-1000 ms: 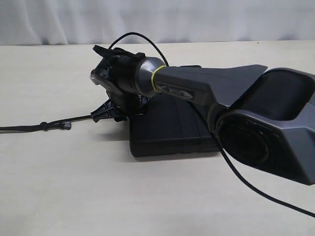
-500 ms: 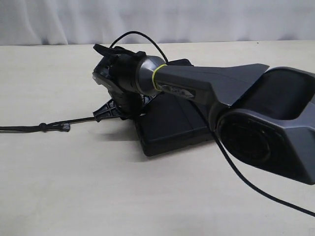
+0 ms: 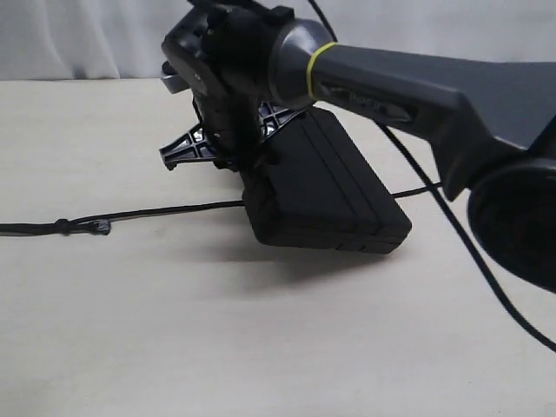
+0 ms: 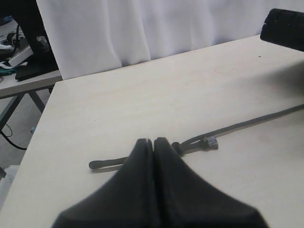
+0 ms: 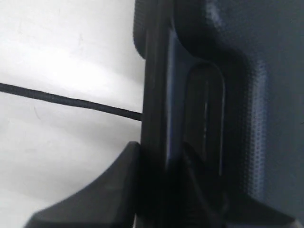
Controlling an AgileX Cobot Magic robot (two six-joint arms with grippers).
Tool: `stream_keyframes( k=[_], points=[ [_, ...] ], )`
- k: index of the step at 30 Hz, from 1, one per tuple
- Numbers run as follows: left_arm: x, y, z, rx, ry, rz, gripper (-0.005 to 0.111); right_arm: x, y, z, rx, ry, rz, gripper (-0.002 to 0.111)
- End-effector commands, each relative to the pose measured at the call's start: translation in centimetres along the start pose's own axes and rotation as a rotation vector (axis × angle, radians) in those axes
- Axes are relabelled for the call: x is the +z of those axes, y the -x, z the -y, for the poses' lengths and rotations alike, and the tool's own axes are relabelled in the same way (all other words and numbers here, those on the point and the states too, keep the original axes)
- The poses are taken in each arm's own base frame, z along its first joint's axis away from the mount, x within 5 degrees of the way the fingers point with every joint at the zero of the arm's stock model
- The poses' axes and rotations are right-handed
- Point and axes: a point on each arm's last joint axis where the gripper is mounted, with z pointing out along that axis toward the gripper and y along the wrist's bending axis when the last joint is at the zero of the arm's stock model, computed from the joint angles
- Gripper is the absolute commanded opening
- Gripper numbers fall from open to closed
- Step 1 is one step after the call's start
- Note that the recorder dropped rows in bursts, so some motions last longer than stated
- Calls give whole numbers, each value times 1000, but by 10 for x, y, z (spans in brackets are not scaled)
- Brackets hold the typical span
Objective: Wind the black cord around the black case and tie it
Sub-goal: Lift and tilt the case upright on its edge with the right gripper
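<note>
- While the right end effector (image 3: 233,161) is clamped on one short end of the black case (image 3: 330,187), one finger outside the wall and the other inside the moulded recess (right wrist view), the case hangs tilted with its gripped end high.
- Whether the low far edge touches the table (image 3: 261,347) cannot be told; a shadow lies under the whole near edge.
- Black cord (image 3: 165,211): flat on the table, running from its knot (image 3: 62,226) and frayed tip (image 3: 102,228) at the left to a point beneath the raised case. A thin strand beyond the case's right side is probably the same cord.
- Left end effector (image 4: 154,142): fingers pressed together well above the table, away from the knotted end. The tips hide part of the cord in the left wrist view, but it is not pinched.
- Step in hand, as judged: raising the case so that the cord passes beneath it, the first turn of the wrap. No turn lies over the top face, and nothing is tied.
- To do it well:
  - Hold the clamp firm on the thin wall, since a tilted case may pivot or slip.
  - Lift only high enough for the cord to clear.
  - Set the case down with the cord crossing near mid-length, not by a corner, where it would slide off.
  - Anchor the knotted end so the strand is not dragged out from under.
</note>
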Motion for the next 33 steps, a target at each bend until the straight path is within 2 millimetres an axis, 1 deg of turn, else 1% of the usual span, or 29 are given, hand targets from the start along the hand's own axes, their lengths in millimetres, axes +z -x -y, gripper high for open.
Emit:
stream_keyframes(
  k=[1,7,8,11,19,21,22,23,24,27,30,33],
  points=[
    [0,1,1,-4,-8,15,0,-35,10,35,-2,-54,35,4],
    [0,1,1,-4,-8,15,0,-60,18,71,42,-6,58,4],
    [0,1,1,-4,-8,15,0,-63,20,79,57,5,59,4],
    [0,1,1,-4,-8,15,0,-65,23,103,81,9,59,4],
    [0,1,1,-4,-8,15,0,-50,29,170,126,-31,26,4],
    [0,1,1,-4,-8,15,0,-47,29,184,130,-13,12,4],
    [0,1,1,-4,-8,15,0,-43,28,198,142,15,-1,4],
    [0,1,1,-4,-8,15,0,-42,28,203,144,25,-5,4],
    [0,1,1,-4,-8,15,0,-39,27,213,144,27,-13,4],
    [0,1,1,-4,-8,15,0,-36,25,227,120,-5,-20,4],
    [0,1,1,-4,-8,15,0,-27,18,241,63,-137,-54,4],
    [0,1,1,-4,-8,15,0,-21,14,240,15,-140,-79,4]
  ],
)
